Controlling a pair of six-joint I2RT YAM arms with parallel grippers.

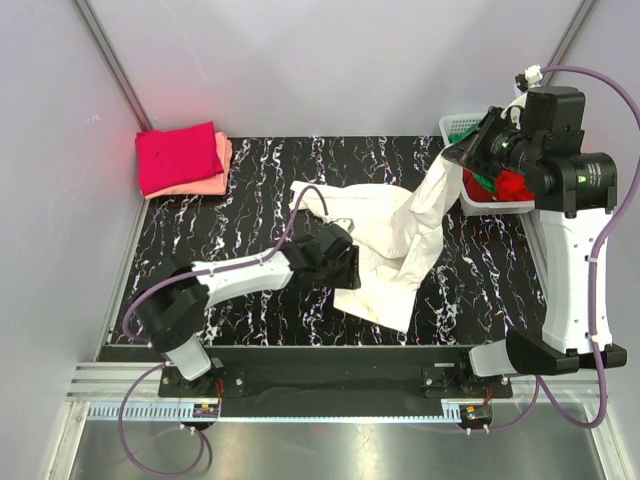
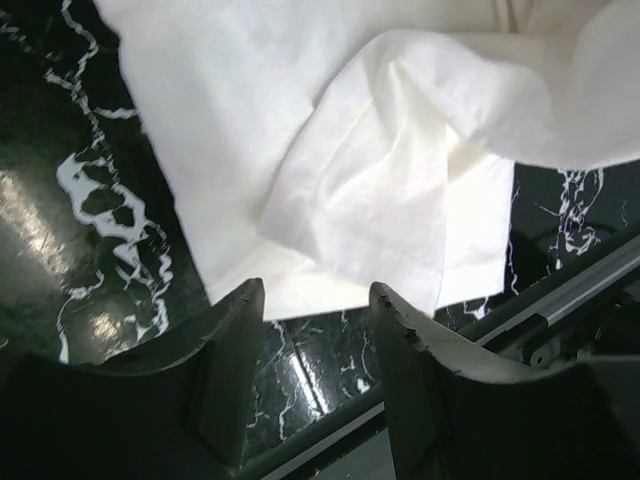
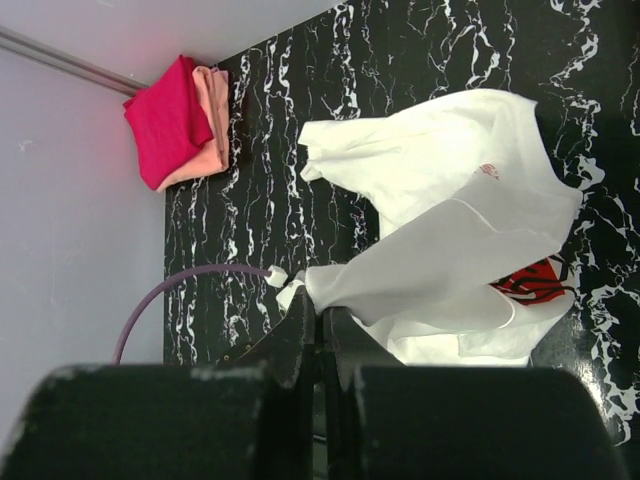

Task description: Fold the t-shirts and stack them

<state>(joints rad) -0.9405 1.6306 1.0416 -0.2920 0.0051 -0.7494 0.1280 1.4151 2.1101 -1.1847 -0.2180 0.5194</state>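
At upper left on the bench (image 1: 250,185), a folded magenta shirt (image 1: 178,155) tops a salmon shirt (image 1: 222,168). Mid-frame, the released left pincer (image 1: 340,262) hovers at the edge of the white shirt (image 1: 385,235). The right pincer (image 1: 458,152) grips its raised end, partly covering the basket (image 1: 455,125).

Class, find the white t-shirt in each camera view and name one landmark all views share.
Top external: white t-shirt centre-right, one end lifted rightward.
Left wrist: the shirt fills the upper frame.
Right wrist: the shirt centre-right, pinched by the right end effector.
Shared landmark: black marbled table.
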